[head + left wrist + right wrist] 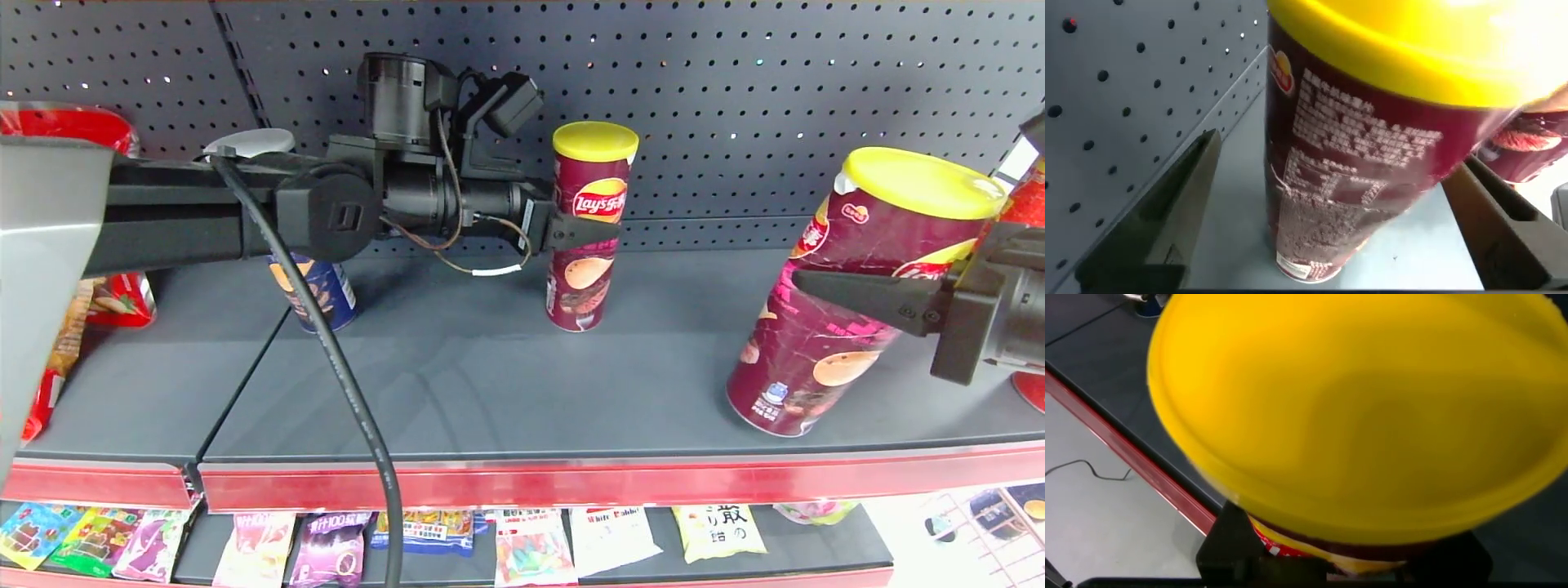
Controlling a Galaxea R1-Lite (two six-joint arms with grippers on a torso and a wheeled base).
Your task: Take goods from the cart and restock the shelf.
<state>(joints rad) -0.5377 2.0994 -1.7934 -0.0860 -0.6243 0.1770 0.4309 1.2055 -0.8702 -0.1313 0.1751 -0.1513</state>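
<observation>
Shelf (490, 384) holds upright can (592, 180), left gripper (592, 231) released around it; right gripper (816, 282) grasps tilted can (816, 367); 2 maroon chip-picture labels.

On the shelf (457, 384), the upright can (581, 282) stands behind and left of the tilted can (816, 367).

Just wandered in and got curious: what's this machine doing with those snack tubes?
A two-armed robot is restocking a shop shelf. Its left end effector sits open around an upright chip can at the back of the shelf, with a finger on either side. Its right end effector is shut on a second, tilted chip can near the shelf's front edge, which is leaning and not yet standing flat.
</observation>
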